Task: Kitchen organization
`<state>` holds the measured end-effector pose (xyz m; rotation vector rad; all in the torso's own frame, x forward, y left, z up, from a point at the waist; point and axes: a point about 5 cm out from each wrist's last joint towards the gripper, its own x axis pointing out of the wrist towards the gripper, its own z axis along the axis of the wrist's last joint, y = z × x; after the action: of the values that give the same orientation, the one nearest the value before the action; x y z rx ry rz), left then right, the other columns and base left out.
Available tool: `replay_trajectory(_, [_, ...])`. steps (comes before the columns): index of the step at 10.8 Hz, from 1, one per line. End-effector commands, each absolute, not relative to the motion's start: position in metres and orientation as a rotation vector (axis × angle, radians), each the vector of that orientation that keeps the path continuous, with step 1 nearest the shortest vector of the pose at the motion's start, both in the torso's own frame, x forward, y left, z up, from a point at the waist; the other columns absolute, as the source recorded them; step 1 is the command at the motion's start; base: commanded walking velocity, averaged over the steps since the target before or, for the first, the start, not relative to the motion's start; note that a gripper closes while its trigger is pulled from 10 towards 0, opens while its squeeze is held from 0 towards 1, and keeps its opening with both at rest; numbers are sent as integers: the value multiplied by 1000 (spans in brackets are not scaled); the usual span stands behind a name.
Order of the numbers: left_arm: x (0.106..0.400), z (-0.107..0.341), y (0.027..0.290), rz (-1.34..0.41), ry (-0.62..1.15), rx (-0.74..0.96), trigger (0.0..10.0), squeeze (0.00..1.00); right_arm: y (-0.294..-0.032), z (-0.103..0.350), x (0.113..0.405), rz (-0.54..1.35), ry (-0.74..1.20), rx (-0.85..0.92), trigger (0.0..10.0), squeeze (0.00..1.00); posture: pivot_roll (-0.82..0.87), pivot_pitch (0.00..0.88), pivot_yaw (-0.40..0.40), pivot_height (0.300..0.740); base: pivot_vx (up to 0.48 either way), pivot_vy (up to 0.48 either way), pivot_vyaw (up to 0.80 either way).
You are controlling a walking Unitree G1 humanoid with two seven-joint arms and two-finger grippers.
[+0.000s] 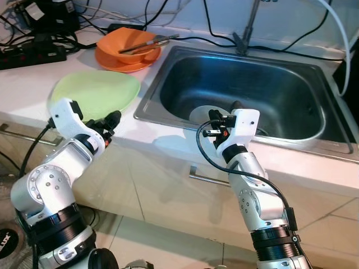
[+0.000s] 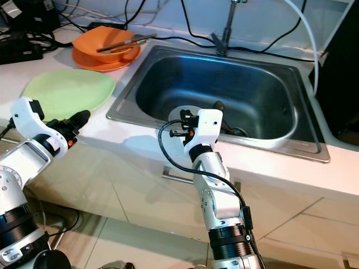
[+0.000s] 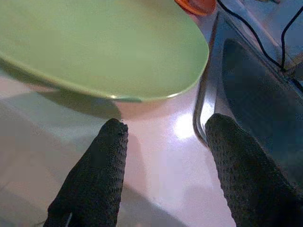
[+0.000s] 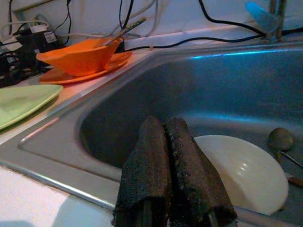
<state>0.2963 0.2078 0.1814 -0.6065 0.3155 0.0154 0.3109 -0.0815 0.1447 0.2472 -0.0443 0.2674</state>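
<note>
A pale green plate [image 1: 95, 92] lies flat on the white counter, left of the steel sink [image 1: 280, 84]. My left gripper [image 3: 165, 127] hovers open at the plate's near edge, its fingers [image 1: 111, 119] low over the counter between plate and sink rim, holding nothing. A white plate [image 4: 244, 170] lies in the bottom of the sink basin. My right gripper [image 4: 165, 126] is shut and empty, held above the sink's front rim and pointing into the basin toward the white plate. An orange bowl [image 1: 126, 43] sits on an orange plate at the back, with metal utensils [image 1: 150, 43] resting in it.
The faucet [image 1: 247, 28] stands behind the sink. Black cables and a power strip [image 1: 33, 55] crowd the back left of the counter. A small round brown object [image 4: 280, 138] lies near the sink drain. Cabinet fronts and tiled floor are below.
</note>
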Motion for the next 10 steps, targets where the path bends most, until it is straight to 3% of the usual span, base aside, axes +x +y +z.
replay_trajectory(1, [294, 181, 206, 20, 319, -601, 10000, 0, -81, 146, 314, 277, -34, 245, 10000, 0, -26, 54, 0, 740, 0, 0, 0])
replay_trajectory(10, [305, 184, 229, 176, 258, -583, 10000, 0, -81, 146, 315, 273, -34, 246, 10000, 0, -31, 49, -1, 740, 0, 0, 0])
